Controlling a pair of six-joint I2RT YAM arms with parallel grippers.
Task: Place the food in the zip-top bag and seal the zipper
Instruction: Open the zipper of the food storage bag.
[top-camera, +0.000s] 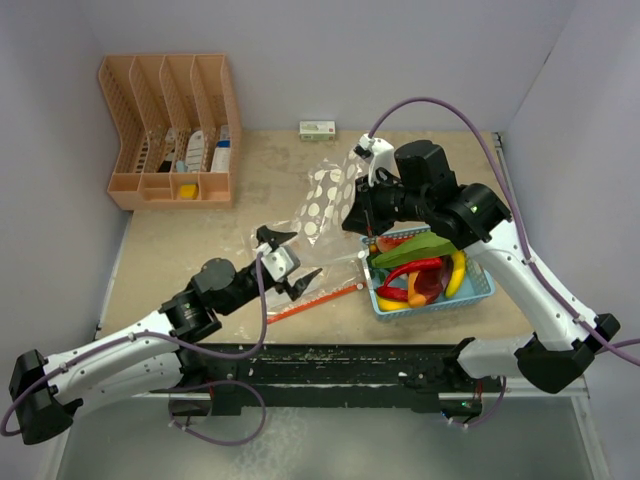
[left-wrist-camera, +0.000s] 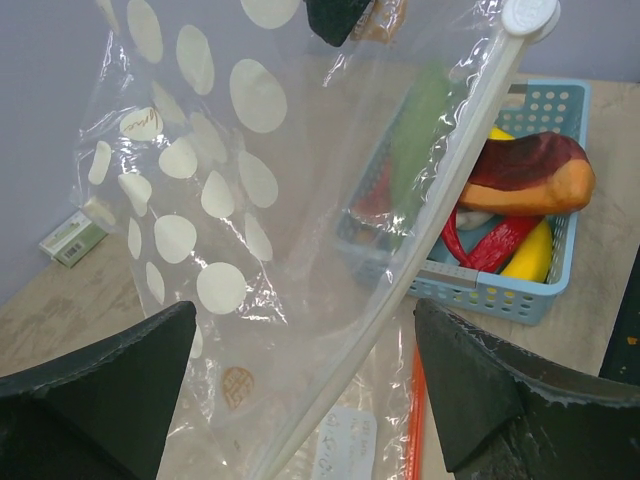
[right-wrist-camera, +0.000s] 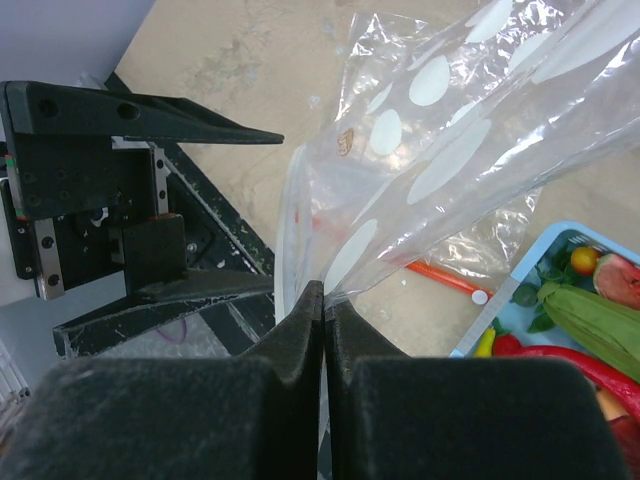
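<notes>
The zip-top bag (top-camera: 322, 198), clear with white dots, hangs lifted off the table. My right gripper (right-wrist-camera: 324, 298) is shut on its upper edge, above the basket's left end (top-camera: 368, 228). One whitish mouth edge (left-wrist-camera: 425, 225) runs up to the grip. The red-orange zipper (top-camera: 318, 298) strip lies on the table below (left-wrist-camera: 416, 420). My left gripper (left-wrist-camera: 300, 400) is open, its fingers (left-wrist-camera: 100, 390) either side of the bag's lower mouth, touching nothing (top-camera: 287, 264). The food (top-camera: 425, 270) lies in the light blue basket (top-camera: 482, 290): a green piece, red chili (left-wrist-camera: 490, 245), yellow piece (left-wrist-camera: 538, 255), orange-red chunk (left-wrist-camera: 530, 172).
An orange desk organiser (top-camera: 170, 130) stands at the back left. A small white and green box (top-camera: 317, 130) lies against the back wall. A black rail (top-camera: 330, 355) runs along the near edge. White walls close the table on three sides.
</notes>
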